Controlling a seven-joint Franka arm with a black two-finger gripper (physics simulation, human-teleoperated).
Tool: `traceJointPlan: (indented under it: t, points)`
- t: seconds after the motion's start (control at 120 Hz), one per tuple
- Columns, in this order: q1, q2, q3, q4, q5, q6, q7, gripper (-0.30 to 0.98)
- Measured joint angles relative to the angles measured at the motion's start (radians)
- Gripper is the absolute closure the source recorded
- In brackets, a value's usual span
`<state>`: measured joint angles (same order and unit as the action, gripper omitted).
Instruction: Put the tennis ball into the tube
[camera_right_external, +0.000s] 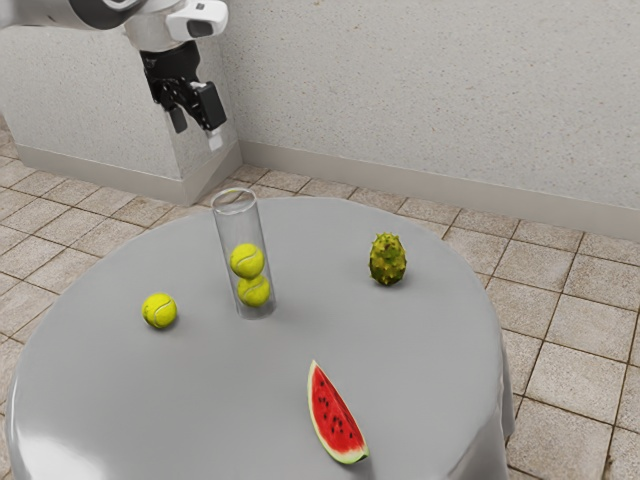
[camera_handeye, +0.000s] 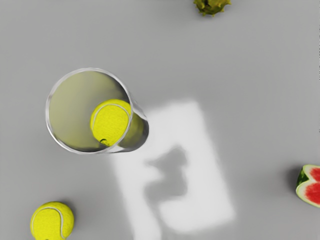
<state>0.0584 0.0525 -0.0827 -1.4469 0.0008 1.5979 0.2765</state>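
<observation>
Arm (camera_right_external: 155, 32) observed at upper left of the exterior frame, fingers (camera_right_external: 209, 106) directed downward, raised above bench height and held apart, with a gap seen between them. Clear tube (camera_right_external: 229, 222) noted upright on the bench (camera_right_external: 200, 400), left of centre; two tennis balls are contained in its lower part, stacked, the upper one (camera_right_external: 247, 260) seen through the open mouth in the wrist view. Loose tennis ball (camera_right_external: 159, 311) located on the bench at centre left. Watermelon slice (camera_right_external: 336, 415) recorded at lower centre, spiky green fruit (camera_right_external: 388, 259) at right of centre.
</observation>
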Motion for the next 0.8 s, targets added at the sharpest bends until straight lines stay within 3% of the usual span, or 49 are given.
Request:
traceJointPlan:
  t: [0.383,0.583,0.692,0.8]
  points:
    - [-0.003,0.006,0.006,-0.020,0.001,-0.036,0.013,0.00]
    - [-0.044,-0.110,0.057,-0.228,0.008,-0.076,0.001,0.00]
    - [-0.042,-0.218,0.085,-0.423,0.016,-0.019,-0.005,0.00]
    - [-0.024,-0.228,0.120,-0.523,0.024,0.071,-0.007,0.00]
